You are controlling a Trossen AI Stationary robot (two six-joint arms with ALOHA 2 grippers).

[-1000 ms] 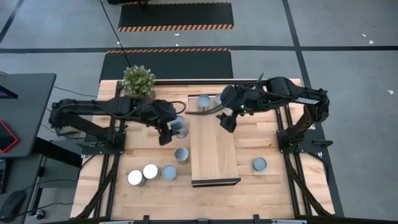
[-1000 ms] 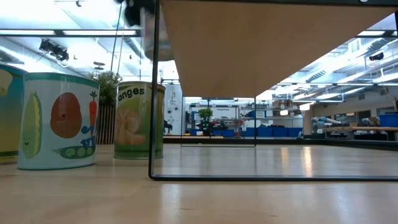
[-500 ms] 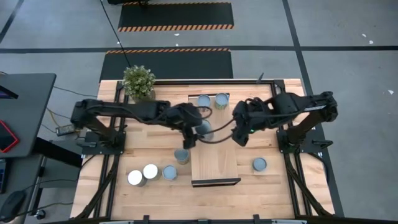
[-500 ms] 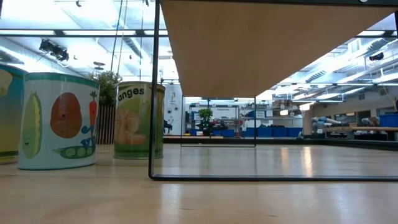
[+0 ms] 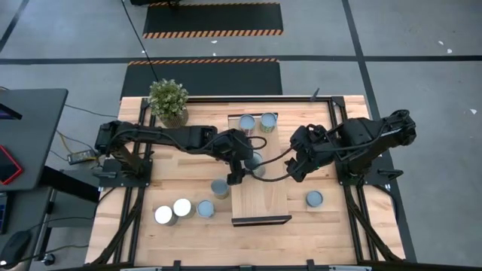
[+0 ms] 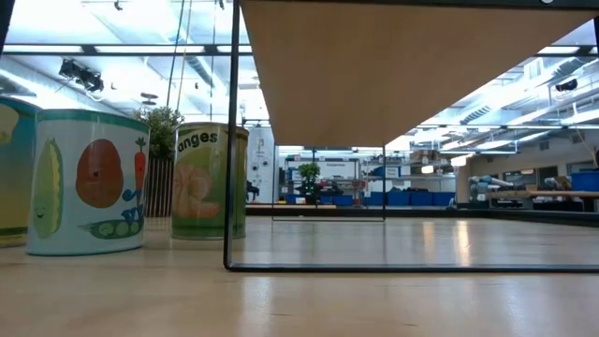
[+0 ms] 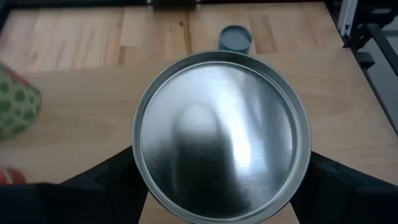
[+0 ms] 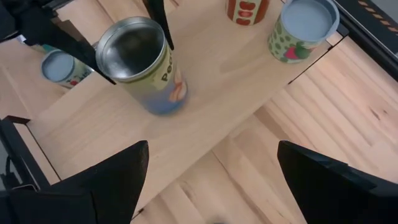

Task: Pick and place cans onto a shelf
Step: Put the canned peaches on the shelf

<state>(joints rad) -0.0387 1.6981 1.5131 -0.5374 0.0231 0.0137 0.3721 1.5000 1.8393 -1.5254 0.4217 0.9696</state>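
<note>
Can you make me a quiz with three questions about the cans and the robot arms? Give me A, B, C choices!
1. Where is the can that the left pincer grips?
A. over the shelf
B. beside the plant
C. on the floor

2. How many cans stand at the shelf's far end?
A. none
B. two
C. five

3. How is the right pincer?
A. shut on a can
B. open, holding nothing
C. shut on the plant

Answers:
1. A: the high view shows the can over the board, the left pincer's fingers on both sides.
2. B: two cans sit side by side there.
3. B: the right wrist view shows its fingers wide apart, nothing between them.
</note>
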